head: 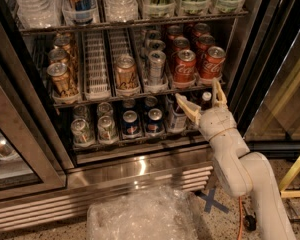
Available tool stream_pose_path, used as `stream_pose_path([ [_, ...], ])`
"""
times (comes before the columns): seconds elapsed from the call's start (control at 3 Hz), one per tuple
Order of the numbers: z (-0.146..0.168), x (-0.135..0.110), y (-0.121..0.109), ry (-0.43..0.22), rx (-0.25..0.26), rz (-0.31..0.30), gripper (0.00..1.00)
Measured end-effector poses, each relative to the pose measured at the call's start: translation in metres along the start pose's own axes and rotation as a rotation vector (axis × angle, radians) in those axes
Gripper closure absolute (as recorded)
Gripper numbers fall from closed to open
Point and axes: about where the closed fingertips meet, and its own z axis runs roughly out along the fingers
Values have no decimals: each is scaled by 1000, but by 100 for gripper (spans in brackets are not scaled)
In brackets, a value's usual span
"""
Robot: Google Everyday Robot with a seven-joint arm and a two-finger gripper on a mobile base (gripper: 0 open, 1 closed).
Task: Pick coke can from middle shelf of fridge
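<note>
**A:** Where is the claw [200, 96]?

**B:** Low on the right of the open fridge [140, 166], just below the front edge of the middle shelf [96, 59]. Its 2 fingers are spread wide and hold nothing. A small bottle [206, 99] on the shelf underneath shows between them.

**A:** And the coke can [184, 67]?

**B:** Upright at the front of its lane, in the right half of the middle shelf. A second red can [212, 62] stands just beside it on the right, with more red cans in file behind both. The claw's tips point up toward those 2, apart from them.

**A:** Their neighbours?

**B:** Silver cans [156, 66] are in the lane to the left, and gold-tan cans [125, 74] further left.
</note>
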Motion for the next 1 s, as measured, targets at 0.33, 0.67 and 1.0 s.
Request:
stream_pose_path([
  [0.33, 1, 0, 0, 1, -1, 2, 50],
  [0.67, 1, 0, 1, 2, -2, 3, 74],
  [1.0, 2, 0, 1, 3, -3, 5, 96],
])
